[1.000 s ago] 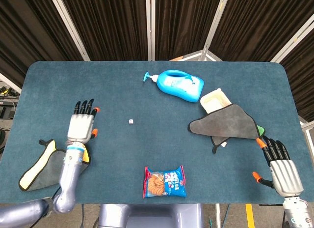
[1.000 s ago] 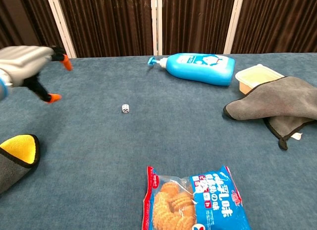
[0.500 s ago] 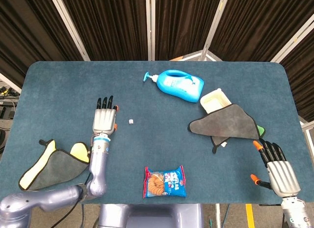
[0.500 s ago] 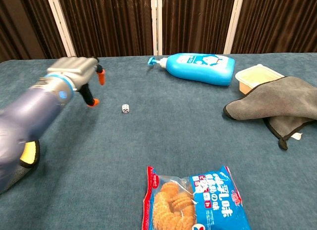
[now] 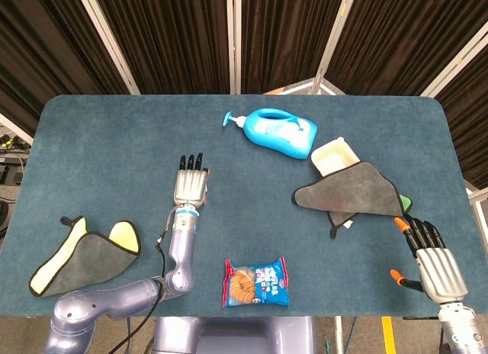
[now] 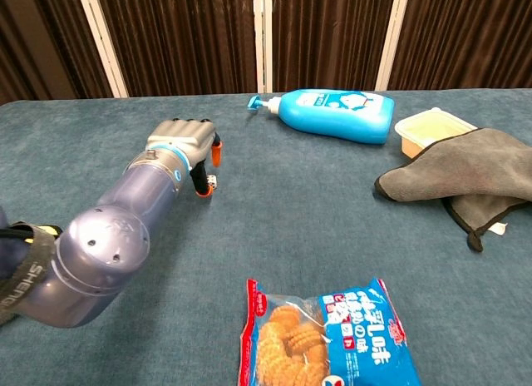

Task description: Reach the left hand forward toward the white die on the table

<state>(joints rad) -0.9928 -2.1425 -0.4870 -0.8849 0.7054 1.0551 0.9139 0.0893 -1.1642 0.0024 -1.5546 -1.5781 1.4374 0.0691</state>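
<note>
The small white die (image 6: pixel 213 181) lies on the blue table (image 5: pixel 91 140), left of centre. My left hand (image 6: pixel 184 141) hovers palm down right over it, fingers stretched forward and close together, the orange thumb tip just beside the die. From the head view the left hand (image 5: pixel 191 187) covers the die's spot, so the die does not show there. It holds nothing. My right hand (image 5: pixel 435 264) rests at the table's front right corner, fingers spread and empty.
A blue pump bottle (image 5: pixel 276 133) lies on its side at the back centre. A cream container (image 5: pixel 333 155) and a grey cloth (image 5: pixel 352 190) are on the right. A cookie bag (image 5: pixel 256 282) sits front centre, and a yellow-lined grey cloth (image 5: pixel 76 255) front left.
My left hand has swept forward and to the right across the table, from near the left cloth to directly over the die. The right hand has barely moved.
</note>
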